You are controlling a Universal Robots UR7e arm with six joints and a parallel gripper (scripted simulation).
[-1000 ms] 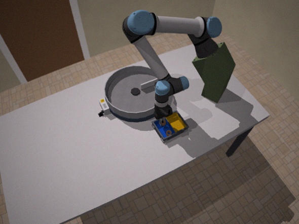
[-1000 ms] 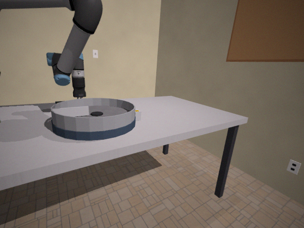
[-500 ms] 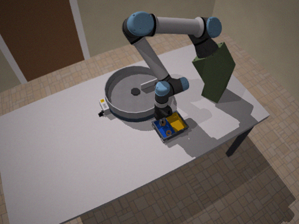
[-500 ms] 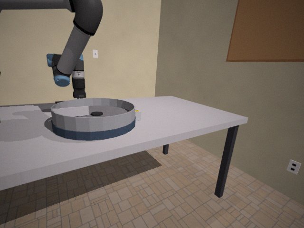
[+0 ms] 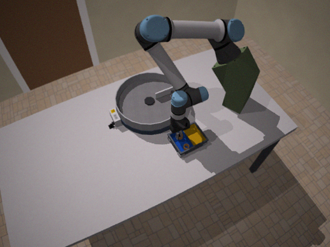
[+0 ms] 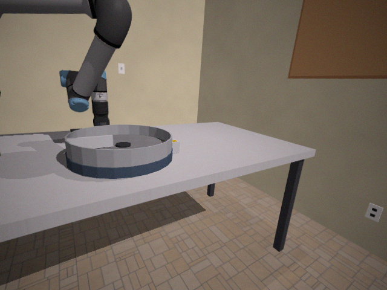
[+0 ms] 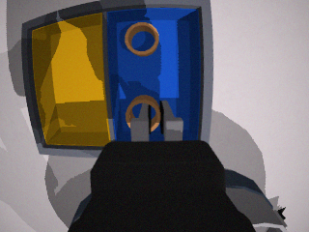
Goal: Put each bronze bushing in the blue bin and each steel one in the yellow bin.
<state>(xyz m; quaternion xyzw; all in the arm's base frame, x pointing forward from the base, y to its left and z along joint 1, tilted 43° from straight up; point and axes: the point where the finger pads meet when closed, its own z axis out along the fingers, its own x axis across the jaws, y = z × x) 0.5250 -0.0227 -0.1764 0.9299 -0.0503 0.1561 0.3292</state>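
Note:
My gripper [image 5: 178, 133] [image 7: 154, 110] points down, low over the turntable-side end of the blue bin [image 5: 181, 146] [image 7: 169, 72]. It is shut on the wall of a bronze bushing [image 5: 180, 138] [image 7: 129, 116], with one finger inside the ring and one outside. Whether this bushing touches the bin floor I cannot tell. Another bronze bushing [image 5: 183, 147] [image 7: 142, 25] lies in the blue bin at its far end from the turntable. The yellow bin [image 5: 197, 136] [image 7: 72, 72] beside it shows no bushing. The turntable [image 5: 134, 105] [image 6: 123, 156] shows no bushing in its visible part; the arm hides some of it.
The round turntable wall stands close behind the bins. A straight light guide [image 5: 163, 92] [image 6: 97, 141] crosses inside it. A small white box [image 5: 114, 115] [image 6: 176, 147] sits at its outer side. The green arm pedestal [image 5: 240, 83] stands to the right in the top view.

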